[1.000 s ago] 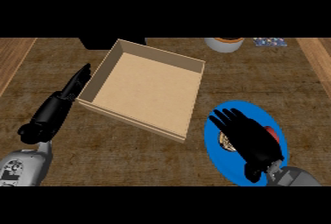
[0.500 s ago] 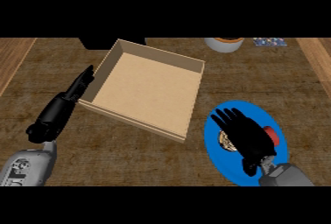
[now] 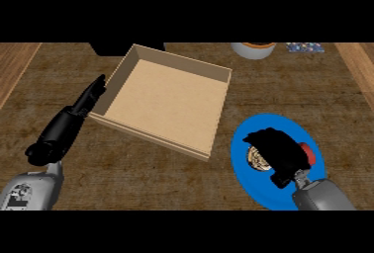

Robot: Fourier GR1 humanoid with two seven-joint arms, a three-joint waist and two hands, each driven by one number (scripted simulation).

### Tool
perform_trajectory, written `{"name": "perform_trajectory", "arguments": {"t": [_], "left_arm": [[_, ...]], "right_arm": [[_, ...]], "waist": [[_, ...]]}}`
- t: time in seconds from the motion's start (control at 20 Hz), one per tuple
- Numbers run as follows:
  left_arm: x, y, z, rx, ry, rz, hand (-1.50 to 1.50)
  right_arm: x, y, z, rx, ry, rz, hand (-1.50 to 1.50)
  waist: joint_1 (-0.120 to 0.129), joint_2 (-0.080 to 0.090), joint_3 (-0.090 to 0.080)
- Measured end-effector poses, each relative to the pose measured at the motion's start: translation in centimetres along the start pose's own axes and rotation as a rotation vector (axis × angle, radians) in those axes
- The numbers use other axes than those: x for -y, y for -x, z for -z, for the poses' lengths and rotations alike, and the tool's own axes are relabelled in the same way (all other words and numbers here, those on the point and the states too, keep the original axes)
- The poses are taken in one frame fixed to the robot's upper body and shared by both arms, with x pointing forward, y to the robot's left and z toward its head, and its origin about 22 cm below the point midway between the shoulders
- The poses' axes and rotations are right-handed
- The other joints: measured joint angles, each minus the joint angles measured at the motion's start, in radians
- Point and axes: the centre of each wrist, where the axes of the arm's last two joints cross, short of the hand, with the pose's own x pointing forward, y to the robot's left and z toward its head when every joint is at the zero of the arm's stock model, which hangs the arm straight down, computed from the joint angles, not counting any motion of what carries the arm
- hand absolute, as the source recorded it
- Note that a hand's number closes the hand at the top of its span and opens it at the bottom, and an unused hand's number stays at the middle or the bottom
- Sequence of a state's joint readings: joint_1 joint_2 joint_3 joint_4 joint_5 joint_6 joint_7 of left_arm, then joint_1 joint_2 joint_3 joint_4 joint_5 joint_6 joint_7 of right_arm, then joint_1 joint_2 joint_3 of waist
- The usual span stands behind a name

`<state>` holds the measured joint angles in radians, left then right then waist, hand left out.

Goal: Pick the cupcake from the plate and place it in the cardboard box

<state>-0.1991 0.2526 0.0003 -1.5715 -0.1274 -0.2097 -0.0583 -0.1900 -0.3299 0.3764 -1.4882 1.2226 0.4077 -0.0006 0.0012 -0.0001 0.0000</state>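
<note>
The blue plate [image 3: 252, 187] lies at the right front of the counter. My right hand [image 3: 279, 149] is over it, fingers curled down round the cupcake [image 3: 257, 157]. Only the cupcake's pale brown side peeks out at the hand's left, and a red bit [image 3: 309, 153] shows at the hand's right. The open cardboard box [image 3: 169, 94] stands left of the plate, turned at an angle, with nothing in it. My left hand [image 3: 86, 101] lies open with straight fingers along the outside of the box's left wall.
A white plant pot with an orange rim [image 3: 254, 49] and a patterned item [image 3: 305, 47] sit at the far right edge. A dark object [image 3: 116, 48] is behind the box. Lighter wood strips border the counter at left and right.
My right hand's fingers, stretched out over the plate before, have curled in over the cupcake. The left hand and the box have stayed put.
</note>
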Motion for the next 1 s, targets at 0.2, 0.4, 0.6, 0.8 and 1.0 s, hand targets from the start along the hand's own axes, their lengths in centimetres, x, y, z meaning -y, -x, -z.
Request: {"name": "perform_trajectory", "arguments": {"t": [0.2, 0.4, 0.6, 0.8, 1.0], "left_arm": [[0.0, -0.5, 0.2, 0.002, -0.004, 0.001, 0.00], [-0.3, -0.5, 0.4, 0.000, -0.001, -0.003, 0.00], [0.0, -0.7, 0.9, 0.019, 0.022, -0.005, 0.00], [1.0, -1.3, 1.8, 0.055, 0.076, -0.010, 0.00], [1.9, -1.6, 2.6, 0.075, 0.108, -0.017, 0.00]], "right_arm": [[-1.0, -0.5, 0.6, 0.080, 0.055, -0.030, 1.50], [-0.4, -0.5, 1.1, 0.117, 0.132, -0.057, 1.50], [0.7, -8.1, 3.2, 0.244, 0.156, -0.035, 1.50], [2.2, -12.0, 3.2, 0.326, 0.166, -0.020, 1.50], [3.7, -16.5, 3.2, 0.446, 0.220, 0.004, 1.50]], "waist": [[0.001, -0.001, -0.002], [0.000, -0.001, -0.001], [0.031, 0.004, -0.002], [0.089, 0.011, -0.007], [0.132, 0.022, -0.002]]}}
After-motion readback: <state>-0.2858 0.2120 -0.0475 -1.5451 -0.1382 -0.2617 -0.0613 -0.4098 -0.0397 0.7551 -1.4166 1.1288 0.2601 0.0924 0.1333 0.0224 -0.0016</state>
